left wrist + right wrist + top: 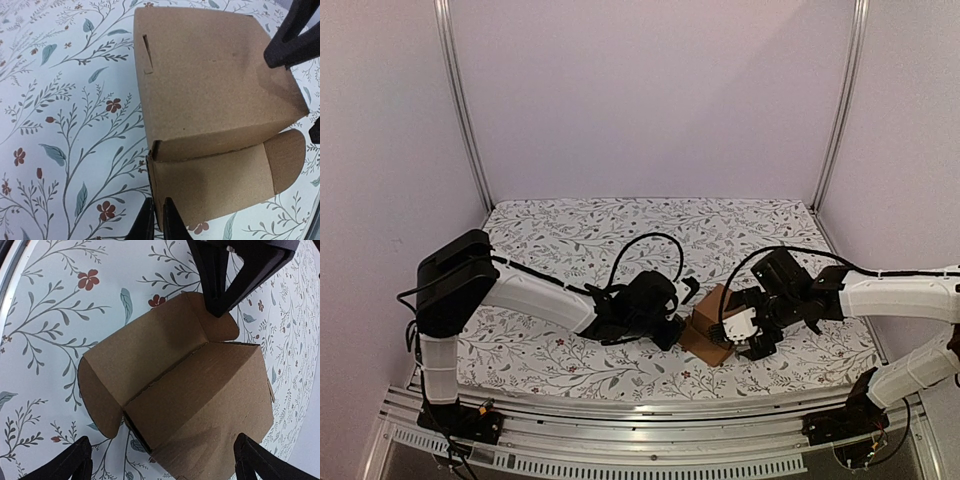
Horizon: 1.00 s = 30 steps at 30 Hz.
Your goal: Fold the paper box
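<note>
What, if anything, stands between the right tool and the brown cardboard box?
Nothing visible does. The right tool is open, and the paper box sits directly between its fingers with no other object in the gap. The only other thing at the box is the left tool, which seems to pinch one side edge.

High rear view over whole table (570, 230), two close wrist views downward, sharing the paper box (210, 90)
</note>
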Tool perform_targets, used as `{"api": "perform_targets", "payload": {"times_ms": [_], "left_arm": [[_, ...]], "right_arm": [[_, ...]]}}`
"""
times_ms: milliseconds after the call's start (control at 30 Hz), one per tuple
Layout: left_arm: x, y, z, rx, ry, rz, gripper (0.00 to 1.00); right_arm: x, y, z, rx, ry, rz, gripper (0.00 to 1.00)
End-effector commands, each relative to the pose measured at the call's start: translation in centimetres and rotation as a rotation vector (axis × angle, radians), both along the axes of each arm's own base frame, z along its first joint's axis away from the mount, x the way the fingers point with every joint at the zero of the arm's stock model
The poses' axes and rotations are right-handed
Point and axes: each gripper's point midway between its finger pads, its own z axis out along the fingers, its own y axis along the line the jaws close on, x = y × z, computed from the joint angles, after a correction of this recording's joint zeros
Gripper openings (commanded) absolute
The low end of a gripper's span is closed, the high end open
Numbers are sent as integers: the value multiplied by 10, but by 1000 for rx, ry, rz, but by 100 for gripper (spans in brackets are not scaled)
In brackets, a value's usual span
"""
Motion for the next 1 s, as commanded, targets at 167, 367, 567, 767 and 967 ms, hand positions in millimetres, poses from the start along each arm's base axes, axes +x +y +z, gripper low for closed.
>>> {"api": "perform_targets", "payload": {"times_ms": [167, 367, 567, 767, 967], "left_arm": [[0, -1, -3, 0, -15, -13, 7], [-3, -4, -2, 5, -28, -29, 6], [-6, -5, -4, 10, -31, -43, 6], [-9, -9, -7, 13, -26, -62, 6], [-10, -11, -6, 13, -29, -70, 5]], "right_arm": [[14, 7, -3, 7, -51, -44, 91], [18, 10, -6, 4, -32, -70, 88], [20, 13, -6, 8, -20, -87, 85], [22, 19, -2, 11, -7, -92, 82], [22, 21, -11, -22, 8, -96, 81]]}}
